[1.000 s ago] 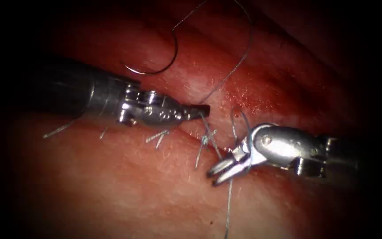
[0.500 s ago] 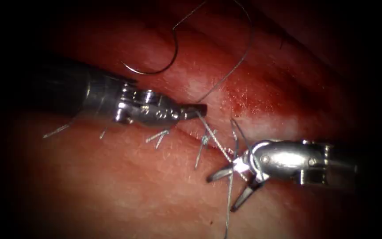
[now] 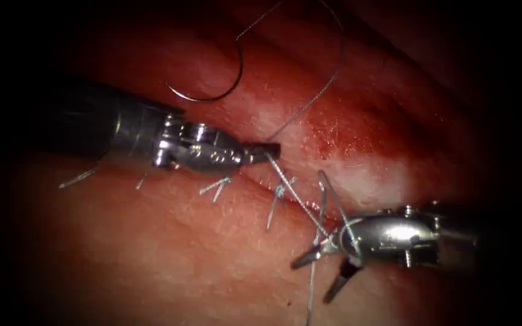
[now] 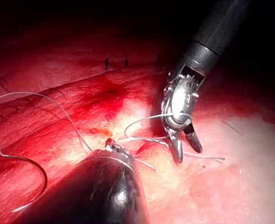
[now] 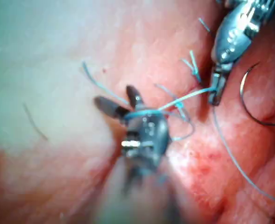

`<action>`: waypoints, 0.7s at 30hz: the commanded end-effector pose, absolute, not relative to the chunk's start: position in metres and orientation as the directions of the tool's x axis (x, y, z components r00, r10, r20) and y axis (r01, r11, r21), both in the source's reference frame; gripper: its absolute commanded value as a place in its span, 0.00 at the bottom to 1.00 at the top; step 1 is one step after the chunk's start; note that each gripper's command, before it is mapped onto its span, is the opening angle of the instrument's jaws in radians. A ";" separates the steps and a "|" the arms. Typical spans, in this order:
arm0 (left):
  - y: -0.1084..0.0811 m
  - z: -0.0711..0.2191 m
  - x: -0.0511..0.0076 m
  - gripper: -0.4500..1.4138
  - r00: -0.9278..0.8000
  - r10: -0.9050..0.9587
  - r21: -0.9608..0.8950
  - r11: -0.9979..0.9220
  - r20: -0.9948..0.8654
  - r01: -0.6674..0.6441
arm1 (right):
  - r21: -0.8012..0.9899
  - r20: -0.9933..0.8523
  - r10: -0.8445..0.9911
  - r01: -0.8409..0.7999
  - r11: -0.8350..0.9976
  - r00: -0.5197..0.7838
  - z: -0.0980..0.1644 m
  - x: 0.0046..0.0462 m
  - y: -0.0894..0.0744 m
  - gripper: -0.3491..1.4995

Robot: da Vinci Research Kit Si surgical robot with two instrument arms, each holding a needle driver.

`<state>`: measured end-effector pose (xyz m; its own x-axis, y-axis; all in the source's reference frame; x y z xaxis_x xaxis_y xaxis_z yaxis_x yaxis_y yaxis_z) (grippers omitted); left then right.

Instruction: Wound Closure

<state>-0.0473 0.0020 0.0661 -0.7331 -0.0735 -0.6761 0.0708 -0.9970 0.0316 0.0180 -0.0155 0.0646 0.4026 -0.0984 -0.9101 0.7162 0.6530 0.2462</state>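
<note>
The left arm's steel tool (image 3: 270,151), clamping the thin grey thread (image 3: 294,196) beside the cut, is holding it slanting toward the right arm's spread-jawed, empty tool (image 3: 321,274), thread looping its wrist, while the dark curved needle (image 3: 225,90) is lying free beyond the cut.

The curved steel needle (image 3: 222,81) is seen lying free on the red pork-belly tissue (image 3: 152,253), behind the left arm's metal needle driver (image 3: 261,153), held by neither tool. The left tool's jaws are closed on the thin grey thread (image 3: 297,196) just above the cut, which is crossed by short cut thread ends (image 3: 215,187) of finished stitches. From there the thread is stretched down and right to the right arm's metal needle driver (image 3: 324,274), around whose neck it is looped; its jaws are spread apart with nothing between them.
</note>
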 end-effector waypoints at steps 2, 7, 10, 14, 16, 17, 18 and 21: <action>0.002 0.067 -0.0476 0.00 -0.732 -0.075 0.032 -0.997 -0.677 0.073 | 0.247 -0.902 -0.117 0.721 0.647 0.415 0.065 0.0189 -0.016 0.72; 0.001 0.066 -0.0472 0.00 -0.733 -0.084 0.038 -0.996 -0.675 0.079 | 0.236 -0.901 -0.136 0.727 0.645 0.413 0.066 0.0191 -0.016 0.49; 0.001 0.066 -0.0469 0.00 -0.733 -0.080 0.035 -0.996 -0.676 0.077 | 0.251 -0.894 -0.151 0.749 0.613 0.423 0.066 0.0192 -0.017 0.00; 0.000 0.066 -0.0463 0.00 -0.733 -0.078 0.032 -0.997 -0.676 0.077 | 0.253 -0.897 -0.143 0.749 0.612 0.419 0.066 0.0189 -0.017 0.00; 0.000 0.065 -0.0457 0.00 -0.734 -0.075 0.030 -0.997 -0.674 0.075 | 0.277 -0.905 -0.077 0.718 0.638 0.418 0.066 0.0184 -0.017 0.00; -0.001 0.065 -0.0453 0.00 -0.735 -0.078 0.032 -0.997 -0.673 0.076 | 0.291 -0.909 -0.042 0.704 0.648 0.414 0.066 0.0182 -0.017 0.00; -0.001 0.065 -0.0450 0.00 -0.735 -0.079 0.032 -0.996 -0.674 0.078 | 0.308 -0.914 0.005 0.685 0.660 0.406 0.066 0.0178 -0.017 0.00; -0.002 0.064 -0.0442 0.00 -0.741 -0.084 0.039 -0.996 -0.666 0.078 | 0.348 -0.919 0.122 0.629 0.695 0.375 0.065 0.0169 -0.016 0.00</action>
